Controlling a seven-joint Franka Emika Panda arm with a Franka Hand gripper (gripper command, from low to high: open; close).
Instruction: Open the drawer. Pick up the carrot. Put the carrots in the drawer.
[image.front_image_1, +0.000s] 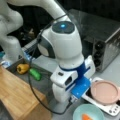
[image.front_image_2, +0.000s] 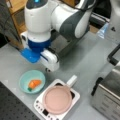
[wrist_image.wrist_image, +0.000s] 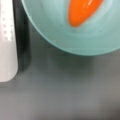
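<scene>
The small bright orange carrot (image.front_image_2: 34, 84) is lying inside the round light blue bowl (image.front_image_2: 25, 86) on the grey tabletop (image.front_image_2: 82, 62). The claw is not showing, so its grip cannot be told.

The carrot (image.front_image_2: 34, 84) lies in the bowl (image.front_image_2: 25, 86), and the bowl sits on the bench (image.front_image_2: 82, 60), toward a front view's bottom left. Just beside it, to that view's right, the pan (image.front_image_2: 58, 99) rests on the cooktop (image.front_image_2: 40, 106). The toaster oven (image.front_image_2: 107, 100) stands at the far right. The arm's wrist (image.front_image_2: 37, 37) hangs behind the bowl, near it. In a front view the pepper (image.front_image_1: 22, 68) and the green vegetable (image.front_image_1: 35, 74) lie side by side at the left, behind the wooden top (image.front_image_1: 17, 95). In the wrist view the bowl (wrist_image.wrist_image: 75, 45) fills the top, carrot (wrist_image.wrist_image: 81, 11) inside.
</scene>
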